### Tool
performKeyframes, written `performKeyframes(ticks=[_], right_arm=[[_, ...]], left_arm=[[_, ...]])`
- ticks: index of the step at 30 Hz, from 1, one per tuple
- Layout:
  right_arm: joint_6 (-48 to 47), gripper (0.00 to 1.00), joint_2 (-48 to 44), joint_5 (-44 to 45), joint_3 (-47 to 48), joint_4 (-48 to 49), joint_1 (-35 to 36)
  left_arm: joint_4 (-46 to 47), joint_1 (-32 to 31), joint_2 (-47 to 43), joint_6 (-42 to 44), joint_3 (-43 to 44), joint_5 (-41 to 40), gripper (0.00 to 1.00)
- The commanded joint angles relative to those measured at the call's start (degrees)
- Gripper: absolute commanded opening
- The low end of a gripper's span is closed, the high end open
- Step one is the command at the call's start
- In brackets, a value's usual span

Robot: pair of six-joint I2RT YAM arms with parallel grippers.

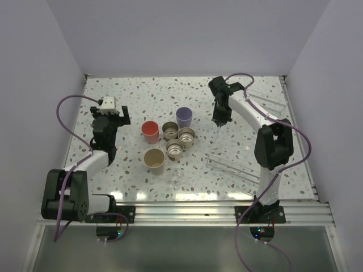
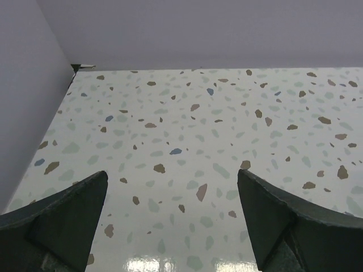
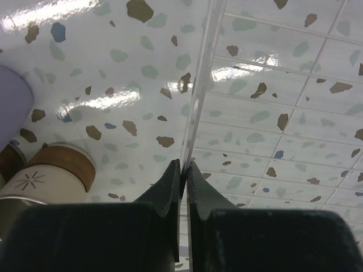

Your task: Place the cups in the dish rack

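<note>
The cups stand in a cluster mid-table: a pink-red cup (image 1: 150, 131), a lavender cup (image 1: 184, 117), a taller tan cup (image 1: 154, 160) and three short beige cups (image 1: 174, 148) with shiny insides. The clear dish rack (image 1: 229, 165) lies to their right. My right gripper (image 1: 218, 122) is shut on the rack's thin left wall (image 3: 201, 85), its fingertips (image 3: 173, 175) pinching the rim. The lavender cup (image 3: 8, 102) and a beige cup (image 3: 62, 164) show at the left of the right wrist view. My left gripper (image 1: 109, 115) is open and empty, left of the cups, with only speckled table between its fingers (image 2: 62, 221).
A small clear glass object (image 1: 177, 174) lies just in front of the cup cluster. Grey walls enclose the table on the left, back and right. A metal rail (image 1: 187, 211) runs along the near edge.
</note>
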Motion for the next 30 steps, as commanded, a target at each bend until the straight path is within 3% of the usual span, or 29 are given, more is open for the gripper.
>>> performKeyframes(ticks=[1,6,8,12,26,29,30], right_arm=[[-7.6,0.0,0.1,1.2,2.3,1.4,4.6],[-9.0,0.0,-0.3,1.7,1.9,1.6,9.0],[-9.5,0.0,-0.4,1.5,1.5,1.8,11.1],[-9.2,0.0,-0.9,2.4,1.3,1.5,13.6],[-5.4,0.0,-4.5,0.4,-0.7,2.7,14.1],[-4.7,0.14,-4.6,1.5,-0.1,2.3,14.0],[-4.7,0.31,-4.8,1.9,-0.1,2.2,14.1]], left_arm=[[-12.7,0.5,-4.9,-3.9,5.8,0.4,1.0],[-31.4,0.5,-4.2,-10.0,15.9,3.9,1.0],[-36.6,0.5,-2.7,-11.9,20.7,10.3,1.0],[-49.3,0.5,1.6,-15.0,27.9,15.2,1.0],[-57.7,0.4,-3.7,-13.5,31.1,18.0,1.0],[-60.6,0.4,-3.6,-13.2,31.3,18.1,1.0],[-61.1,0.3,-3.6,-13.1,31.2,18.1,1.0]])
